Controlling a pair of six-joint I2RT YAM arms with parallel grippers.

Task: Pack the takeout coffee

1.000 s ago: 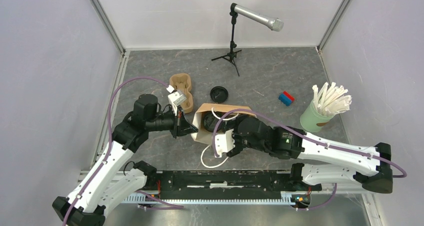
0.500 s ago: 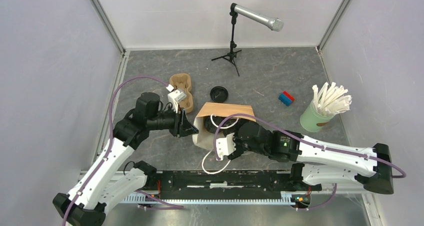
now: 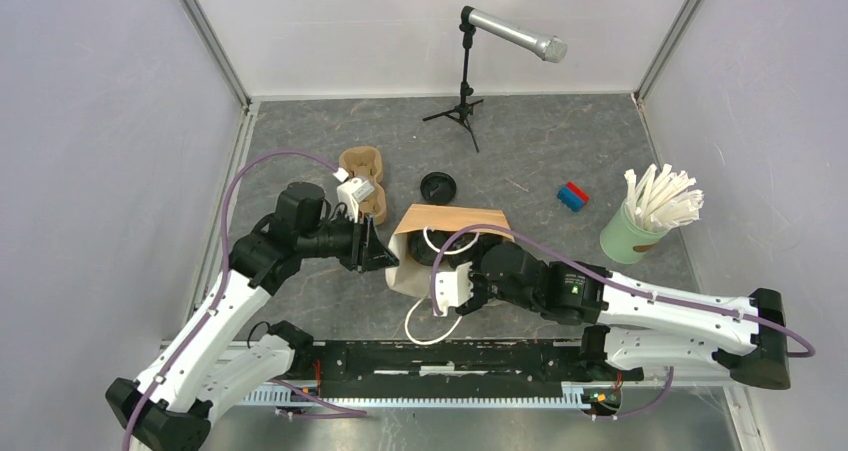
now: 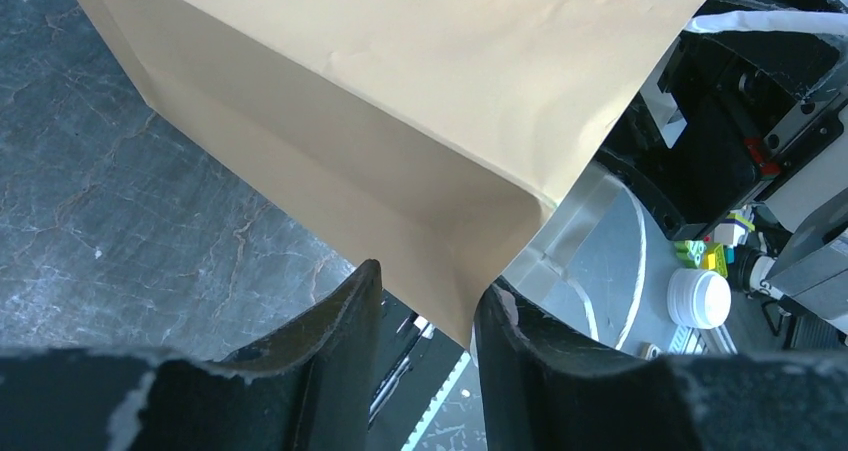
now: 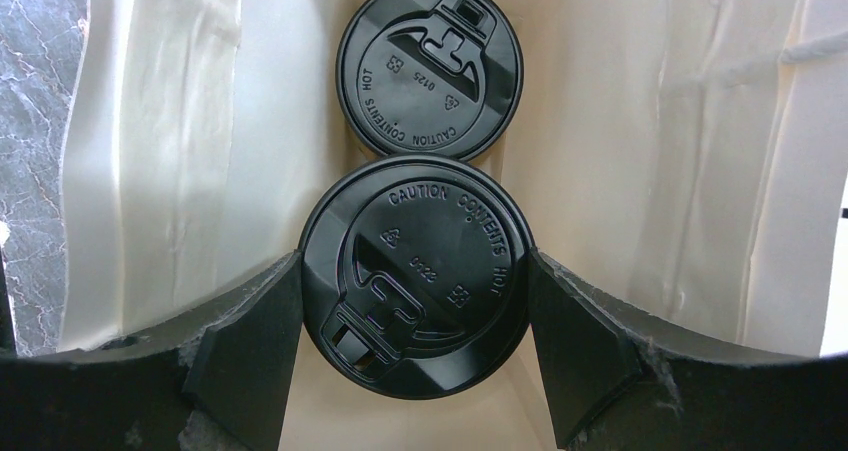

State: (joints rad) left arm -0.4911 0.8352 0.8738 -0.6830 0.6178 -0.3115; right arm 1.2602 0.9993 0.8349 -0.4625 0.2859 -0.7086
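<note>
- Bag (image 3: 455,219) stands with its mouth open, between the two arms.
- Left gripper (image 4: 428,289) is at the bag's left side, jaws parted. A bag corner sits between them, unpinched.
- Right gripper (image 5: 413,266) reaches down into the bag and clasps the near cup (image 5: 415,301), a finger against each side of its lid.
- Far cup (image 5: 428,66) stands just beside it, also inside the bag.
- Carrier (image 3: 363,176) lies behind the left gripper.
- Loose lid (image 3: 438,187) lies just behind the bag.
</note>
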